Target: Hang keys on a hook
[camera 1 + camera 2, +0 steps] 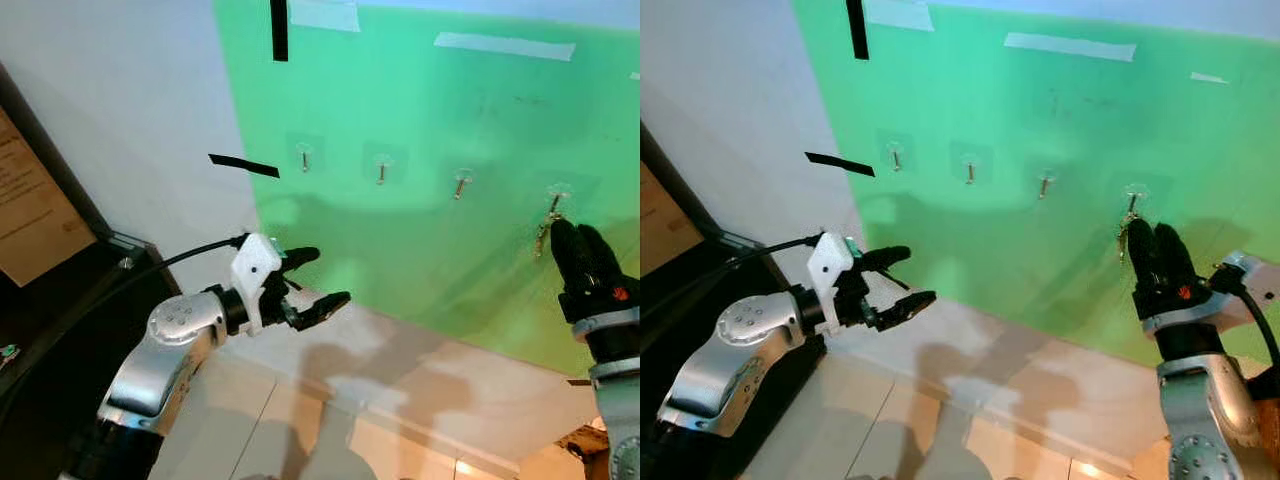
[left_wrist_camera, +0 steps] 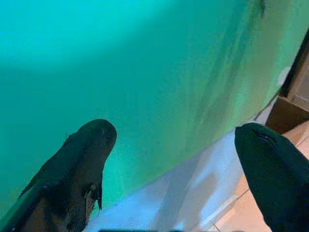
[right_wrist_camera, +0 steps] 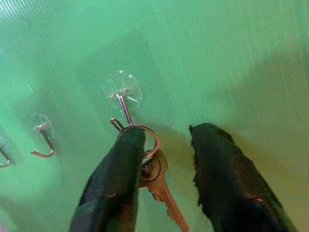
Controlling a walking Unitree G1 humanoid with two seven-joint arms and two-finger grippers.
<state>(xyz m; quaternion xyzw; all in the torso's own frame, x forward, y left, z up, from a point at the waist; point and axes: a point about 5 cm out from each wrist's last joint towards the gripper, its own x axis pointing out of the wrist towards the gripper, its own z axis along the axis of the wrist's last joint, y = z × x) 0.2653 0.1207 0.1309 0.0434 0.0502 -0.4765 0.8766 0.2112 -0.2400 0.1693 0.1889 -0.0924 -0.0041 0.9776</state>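
The left gripper [image 2: 174, 140] points at a smooth green board [image 2: 120, 72], its two long black fingers [image 2: 72, 179] spread wide apart with nothing between them. Beyond the fingertips the board's lower edge meets a pale wall strip [image 2: 193, 188], and pale floor tiles [image 2: 236, 212] lie past that. A dark brown box-like object [image 2: 285, 113] sits at the board's far end, too indistinct to identify.
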